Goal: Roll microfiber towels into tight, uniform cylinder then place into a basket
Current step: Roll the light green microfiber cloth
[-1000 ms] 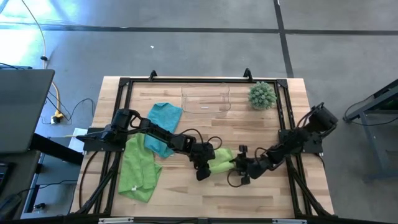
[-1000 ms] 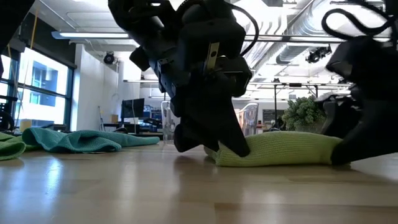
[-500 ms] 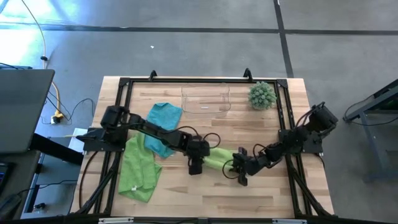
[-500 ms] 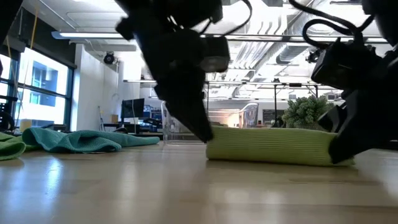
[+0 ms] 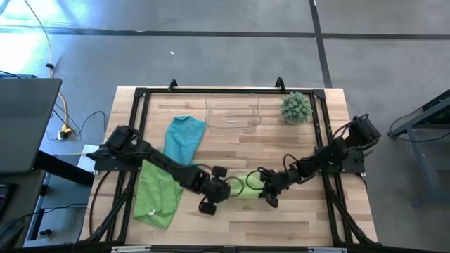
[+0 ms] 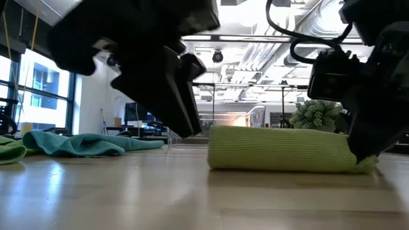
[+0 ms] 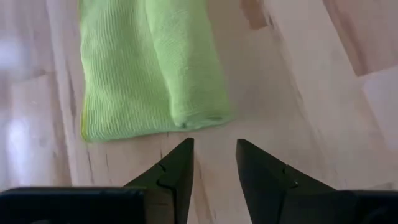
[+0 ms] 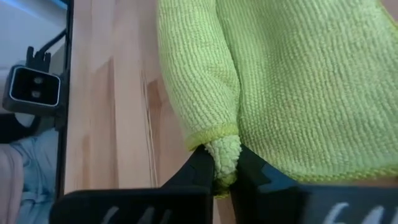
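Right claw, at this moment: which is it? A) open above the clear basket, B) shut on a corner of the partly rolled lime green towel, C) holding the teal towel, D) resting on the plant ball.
B: the right claw pinches a hemmed corner of the partly rolled lime green towel, seen in the right wrist view.

In the high view, the rolled lime-green microfiber towel (image 5: 242, 188) on the wooden bench (image 5: 295, 144) is mostly covered by the two dark arms, so only a short strip shows. From the low view the left arm's dark fingers (image 6: 176, 96) are in full view and blurred, and the flat lime-green towel (image 6: 9, 150) at nine o'clock runs off the edge. The clear plastic basket (image 5: 233, 112) at twelve o'clock is faint, but its walls show as thin outlines.
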You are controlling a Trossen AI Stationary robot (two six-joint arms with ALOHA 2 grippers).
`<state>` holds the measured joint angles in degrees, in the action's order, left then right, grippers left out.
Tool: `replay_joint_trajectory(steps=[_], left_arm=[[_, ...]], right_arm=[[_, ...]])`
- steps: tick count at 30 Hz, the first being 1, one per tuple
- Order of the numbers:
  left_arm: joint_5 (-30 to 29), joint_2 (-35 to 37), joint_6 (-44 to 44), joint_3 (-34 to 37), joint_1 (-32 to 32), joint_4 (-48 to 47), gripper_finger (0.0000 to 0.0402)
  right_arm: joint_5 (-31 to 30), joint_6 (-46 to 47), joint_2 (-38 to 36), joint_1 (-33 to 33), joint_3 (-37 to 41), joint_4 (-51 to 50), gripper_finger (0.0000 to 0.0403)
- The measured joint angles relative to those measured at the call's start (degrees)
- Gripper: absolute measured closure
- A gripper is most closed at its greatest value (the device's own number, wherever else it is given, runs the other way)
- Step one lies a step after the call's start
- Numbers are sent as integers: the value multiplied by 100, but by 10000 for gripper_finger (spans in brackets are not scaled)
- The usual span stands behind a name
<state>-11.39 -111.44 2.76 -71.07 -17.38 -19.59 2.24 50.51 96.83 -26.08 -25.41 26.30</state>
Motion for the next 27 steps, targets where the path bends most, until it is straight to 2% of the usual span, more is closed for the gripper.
replay_joint_trajectory(steps=[3, 7, 16, 20, 24, 27], left_arm=[[-450, 0, 8, -2, -190, 4, 290], [-739, 0, 260, -2, -267, 106, 275], [-711, -210, -307, -21, -245, 957, 223], [-689, -445, -388, -15, -161, 1305, 219], [-893, -553, -321, -13, -35, 1242, 219], [-782, -616, -194, -14, 103, 1179, 221]], right_arm=[[0, 77, -1, 66, -2, 5, 394], [36, 182, -3, 134, -7, 14, 394], [31, 222, -5, 163, -7, 18, 394], [20, 243, -9, 177, -7, 44, 394], [-1, 254, -41, 170, 2, 57, 394], [-7, 232, -45, 170, 5, 57, 393]])
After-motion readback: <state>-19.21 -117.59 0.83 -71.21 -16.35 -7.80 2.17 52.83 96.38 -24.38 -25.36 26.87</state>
